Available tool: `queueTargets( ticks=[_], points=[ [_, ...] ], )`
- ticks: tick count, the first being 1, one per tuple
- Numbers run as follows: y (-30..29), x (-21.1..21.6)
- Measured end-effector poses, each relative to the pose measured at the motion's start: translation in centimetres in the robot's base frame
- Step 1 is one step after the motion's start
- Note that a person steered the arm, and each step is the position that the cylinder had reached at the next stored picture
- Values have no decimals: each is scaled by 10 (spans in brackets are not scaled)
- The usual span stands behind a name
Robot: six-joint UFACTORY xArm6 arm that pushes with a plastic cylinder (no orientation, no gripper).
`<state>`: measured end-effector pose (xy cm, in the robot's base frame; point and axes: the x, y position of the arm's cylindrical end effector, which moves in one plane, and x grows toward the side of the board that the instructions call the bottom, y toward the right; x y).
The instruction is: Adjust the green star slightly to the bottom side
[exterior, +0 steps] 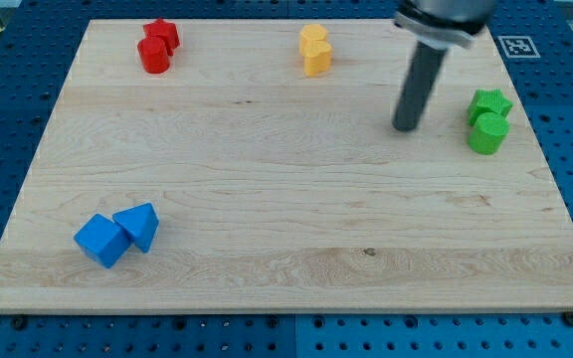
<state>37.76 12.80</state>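
The green star lies near the board's right edge, in the upper part of the view. A green round block touches it just below. My tip rests on the board to the left of both green blocks, a clear gap away from them, about level with the green round block.
A red star and a red round block sit at the top left. Two yellow blocks sit at the top middle. A blue cube and a blue triangular block lie at the bottom left. The wooden board lies on a blue pegboard table.
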Motion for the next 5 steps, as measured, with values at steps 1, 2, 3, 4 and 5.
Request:
queueTargets(
  ticks=[1,2,3,4,5],
  points=[
    [17,-69],
    [86,-84],
    [138,-78],
    [131,-72],
    [108,-72]
  ],
)
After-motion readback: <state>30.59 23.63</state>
